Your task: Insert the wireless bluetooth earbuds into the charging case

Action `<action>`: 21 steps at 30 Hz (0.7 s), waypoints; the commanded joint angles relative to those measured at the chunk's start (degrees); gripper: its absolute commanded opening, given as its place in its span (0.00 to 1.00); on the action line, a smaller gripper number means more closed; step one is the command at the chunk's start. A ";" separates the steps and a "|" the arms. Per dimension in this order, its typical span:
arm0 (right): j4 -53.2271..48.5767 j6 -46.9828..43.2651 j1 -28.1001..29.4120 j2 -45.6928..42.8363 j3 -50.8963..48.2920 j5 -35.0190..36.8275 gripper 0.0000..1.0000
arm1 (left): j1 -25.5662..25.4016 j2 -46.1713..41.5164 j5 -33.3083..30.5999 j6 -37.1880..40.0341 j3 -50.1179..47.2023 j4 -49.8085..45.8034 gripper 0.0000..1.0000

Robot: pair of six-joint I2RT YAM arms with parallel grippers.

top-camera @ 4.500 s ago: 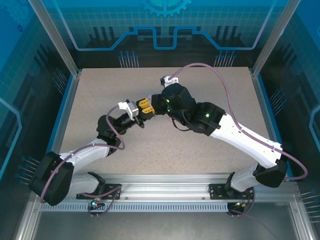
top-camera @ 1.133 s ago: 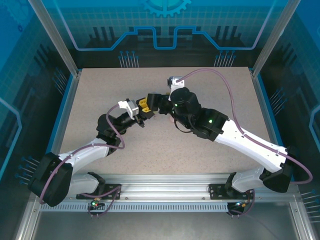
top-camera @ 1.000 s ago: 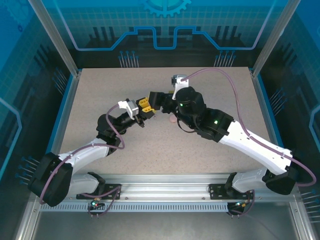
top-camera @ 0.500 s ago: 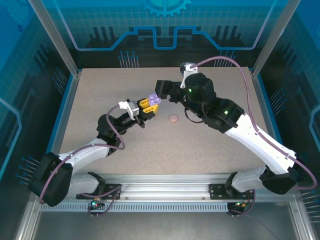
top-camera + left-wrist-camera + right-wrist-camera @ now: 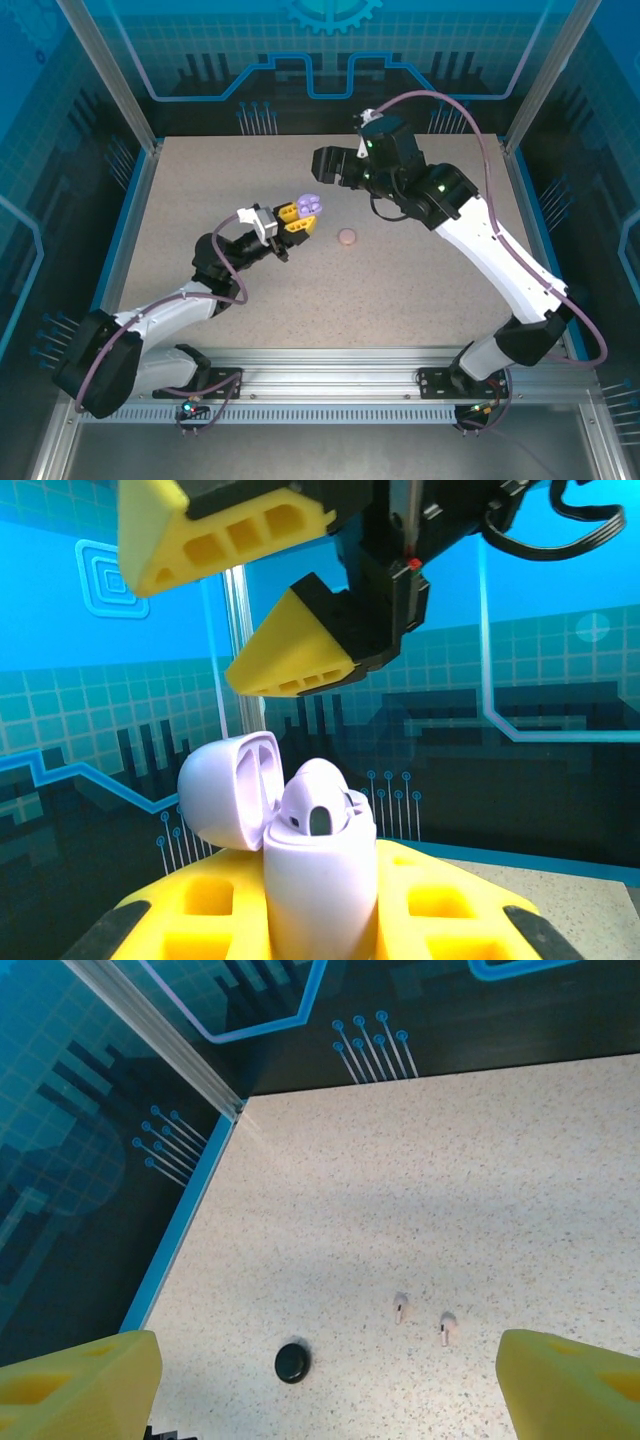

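speckled beige tabletop (image 5: 230, 180), blue-lit panels around. left gripper (image 5: 298, 217) pinches the open purple case (image 5: 318, 880), two purple buds (image 5: 315, 802) seated inside. right gripper (image 5: 325, 163) hovers wide apart, empty. two pale pink buds (image 5: 401, 1307) lie loose near a black case (image 5: 292, 1361); most of the job looks done.
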 commanded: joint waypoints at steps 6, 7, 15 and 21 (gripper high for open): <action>-8.74 -1.63 -2.07 7.23 9.30 -6.64 0.84 | -1.69 -2.01 1.73 2.79 -1.07 -2.26 0.00; -9.04 -1.73 -2.10 7.91 9.83 -7.15 0.83 | -1.80 -2.27 1.71 3.03 -1.22 -2.69 0.00; -11.06 -2.28 -2.34 13.28 13.71 -10.99 0.56 | -2.34 -4.36 1.84 5.88 -1.60 -7.32 0.00; -11.44 -2.68 -1.70 13.91 13.24 -12.61 0.30 | -2.34 -3.80 1.42 6.01 -1.16 -7.10 0.00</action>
